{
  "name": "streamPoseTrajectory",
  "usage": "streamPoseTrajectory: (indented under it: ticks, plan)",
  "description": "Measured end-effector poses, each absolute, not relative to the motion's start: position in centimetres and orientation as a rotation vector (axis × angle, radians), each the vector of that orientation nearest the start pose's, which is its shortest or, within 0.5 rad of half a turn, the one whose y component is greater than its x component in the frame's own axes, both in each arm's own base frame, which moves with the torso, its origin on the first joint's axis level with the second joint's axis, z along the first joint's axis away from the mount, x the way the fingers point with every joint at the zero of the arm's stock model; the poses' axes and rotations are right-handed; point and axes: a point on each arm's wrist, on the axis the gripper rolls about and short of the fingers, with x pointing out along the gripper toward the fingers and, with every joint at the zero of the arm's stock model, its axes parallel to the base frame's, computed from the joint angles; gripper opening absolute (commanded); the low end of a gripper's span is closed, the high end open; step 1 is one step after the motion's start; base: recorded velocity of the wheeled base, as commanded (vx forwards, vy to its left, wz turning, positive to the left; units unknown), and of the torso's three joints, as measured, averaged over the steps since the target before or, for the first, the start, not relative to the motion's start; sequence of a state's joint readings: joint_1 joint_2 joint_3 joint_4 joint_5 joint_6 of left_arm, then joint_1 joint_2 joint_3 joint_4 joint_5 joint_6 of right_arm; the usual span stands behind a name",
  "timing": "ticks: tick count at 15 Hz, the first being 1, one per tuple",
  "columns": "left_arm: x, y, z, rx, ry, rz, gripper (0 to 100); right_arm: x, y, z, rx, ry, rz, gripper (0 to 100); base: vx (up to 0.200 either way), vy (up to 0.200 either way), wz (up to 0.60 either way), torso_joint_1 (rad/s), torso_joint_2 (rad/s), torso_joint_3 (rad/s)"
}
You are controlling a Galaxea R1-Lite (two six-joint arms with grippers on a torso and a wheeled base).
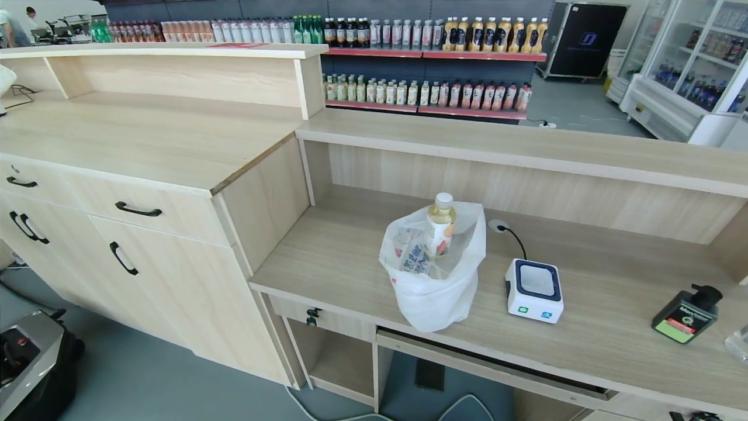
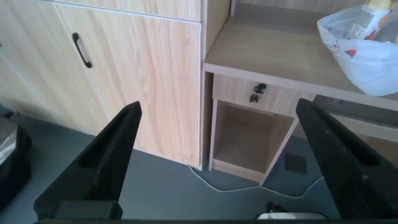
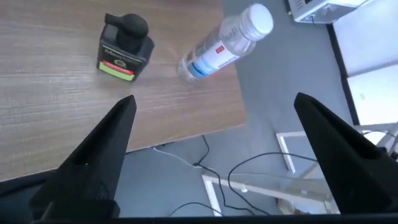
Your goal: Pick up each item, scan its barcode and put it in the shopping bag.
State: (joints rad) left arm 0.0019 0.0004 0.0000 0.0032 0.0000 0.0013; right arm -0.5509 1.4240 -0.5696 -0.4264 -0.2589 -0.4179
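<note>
The left jaws stand wide apart and hold nothing, low over the floor in front of the cabinet (image 2: 143, 68), left of the counter (image 1: 584, 327). On the counter, the white shopping bag (image 1: 435, 292) stands open with a tall tea bottle (image 1: 441, 225) upright inside and a second packet beside it. Just right of the bag sits the scanner (image 1: 534, 289), window up, its cable running to the far side. Farther right is a black pump bottle (image 3: 124, 50), and beyond it a clear water bottle (image 3: 224, 43) stands upright at the counter's right end, its cap up. The right jaws hang above that end, also wide apart and holding nothing. The water bottle looks like the next item, and the risk lies there: it stands upright, so a glancing touch from one finger could tip it over. Later, a careless drop could fold the thin bag or tip the tea bottle.
</note>
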Motion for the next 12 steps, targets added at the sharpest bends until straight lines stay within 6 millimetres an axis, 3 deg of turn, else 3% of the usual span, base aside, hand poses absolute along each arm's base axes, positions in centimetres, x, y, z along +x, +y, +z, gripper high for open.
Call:
streamPoseTrajectory:
  ticks: [3, 7, 12]
  plan:
    - [-2.3, 0.0, 7.5, 0.002, 0.003, 0.001, 100, 21.7, -14.9, 14.6, -0.473, 0.537, -0.504, 100, 0.0, 0.0, 0.0, 0.0, 0.0, 0.0]
    - [-2.3, 0.0, 7.5, 0.002, 0.003, 0.001, 100, 21.7, -18.1, 10.6, -0.488, 0.656, -0.453, 100, 0.0, 0.0, 0.0, 0.0, 0.0, 0.0]
    - [-2.3, 0.0, 7.5, 0.002, 0.003, 0.002, 100, 22.3, -18.9, 9.0, -0.438, 0.661, -0.393, 100, 0.0, 0.0, 0.0, 0.0, 0.0, 0.0]
